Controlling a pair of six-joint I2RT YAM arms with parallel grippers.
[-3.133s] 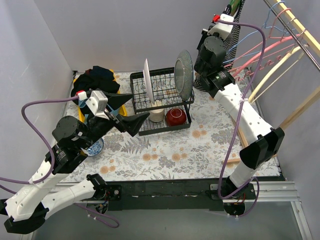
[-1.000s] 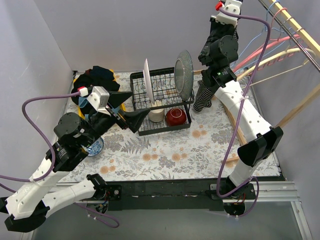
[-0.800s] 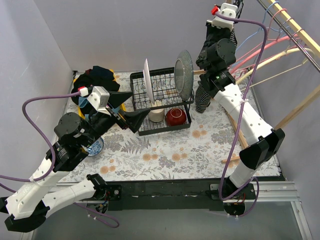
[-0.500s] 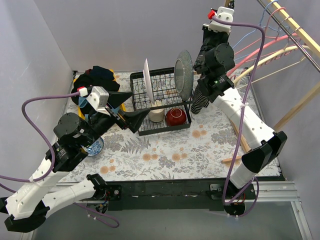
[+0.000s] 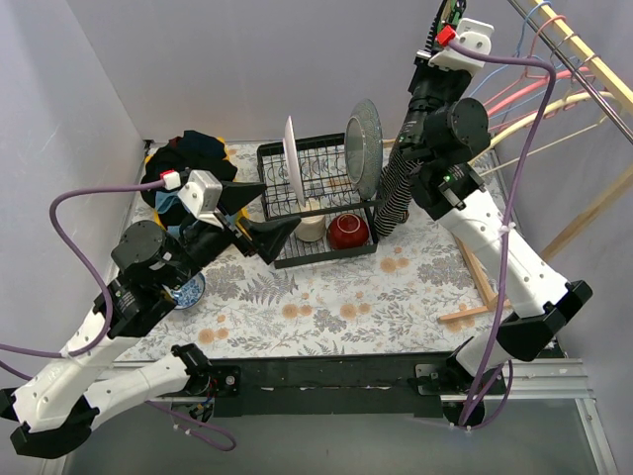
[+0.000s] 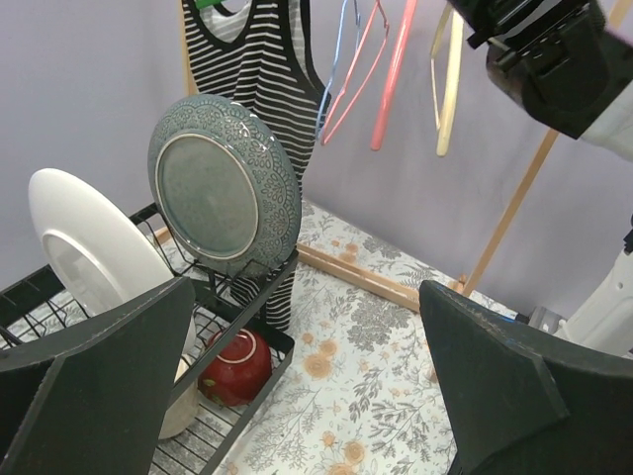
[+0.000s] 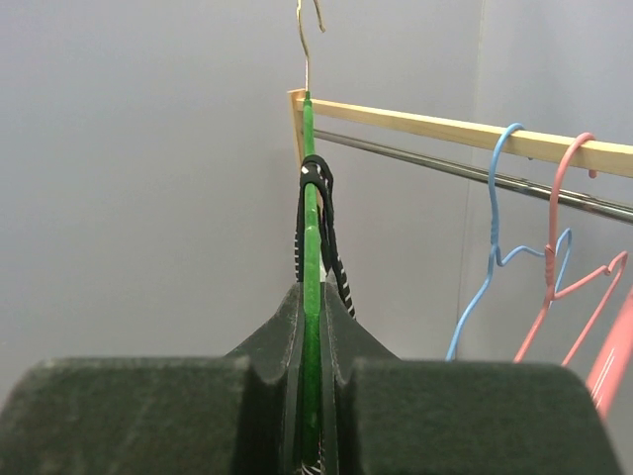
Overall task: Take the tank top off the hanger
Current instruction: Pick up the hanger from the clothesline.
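Note:
The black-and-white striped tank top (image 5: 394, 203) hangs on a green hanger (image 7: 312, 208), its hem down beside the dish rack. It also shows in the left wrist view (image 6: 259, 69). My right gripper (image 7: 313, 297) is shut on the green hanger below the strap (image 7: 334, 237) and holds it high at the back (image 5: 447, 25). The hanger's metal hook (image 7: 309, 20) looks free of the wooden rail (image 7: 445, 129). My left gripper (image 5: 279, 208) is open and empty, held above the table left of the rack; in its wrist view (image 6: 307, 396) it faces the rack and the top.
A black dish rack (image 5: 368, 240) holds a teal plate (image 5: 364, 148), a white plate (image 5: 290, 153), a red bowl (image 5: 348, 231) and a white cup (image 5: 311, 228). Pink, blue and cream hangers (image 5: 534, 99) hang on the rail at the right. Dark clothes (image 5: 193, 153) lie at the back left.
My right arm has lifted the hanger off the rail and carried it left, then a little right; the tank top's hem now hangs next to the dish rack. The left arm barely shifted.

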